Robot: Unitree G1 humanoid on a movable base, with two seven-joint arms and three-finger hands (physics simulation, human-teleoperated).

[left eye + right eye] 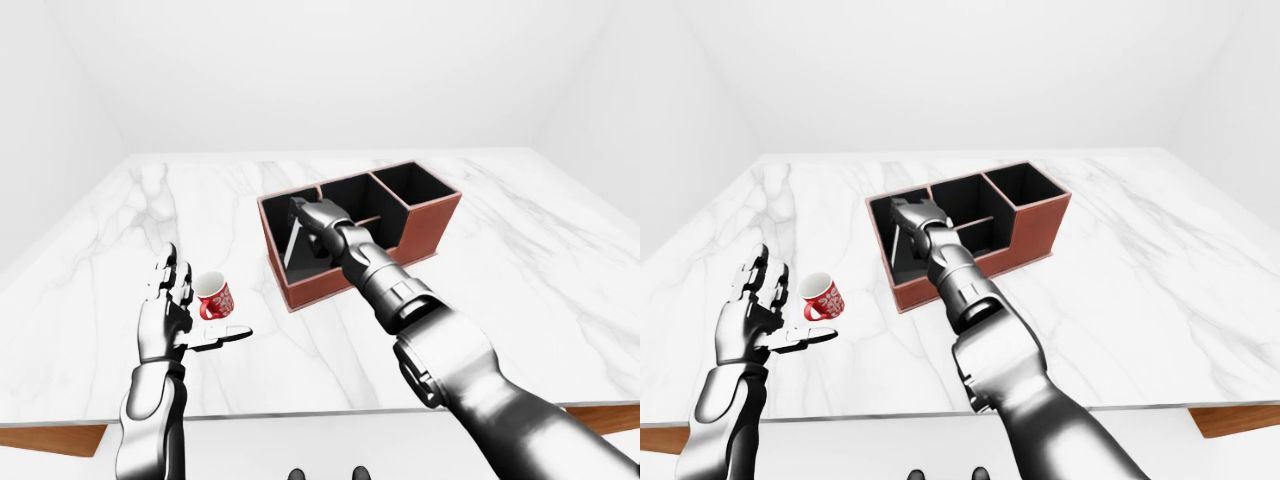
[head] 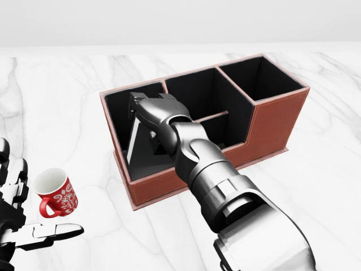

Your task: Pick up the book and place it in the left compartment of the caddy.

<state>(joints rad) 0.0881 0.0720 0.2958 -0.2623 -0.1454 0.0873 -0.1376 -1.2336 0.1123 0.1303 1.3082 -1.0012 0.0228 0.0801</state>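
Brown leather caddy (image 2: 271, 127) mid-frame on marble bench (image 2: 316, 186), right hand (image 2: 148, 110) sunk into its left compartment, pinching tilted book (image 2: 137, 148) for lowering against the wall, left hand (image 1: 170, 305) spread idle beside red mug (image 2: 56, 193), lower left.

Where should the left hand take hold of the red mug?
Probably by the red mug's body, coming from the view's left with the left hand: it appears to tilt, rim up-left toward that open hand, while its handle points down toward the view's bottom, awkward for fingers.
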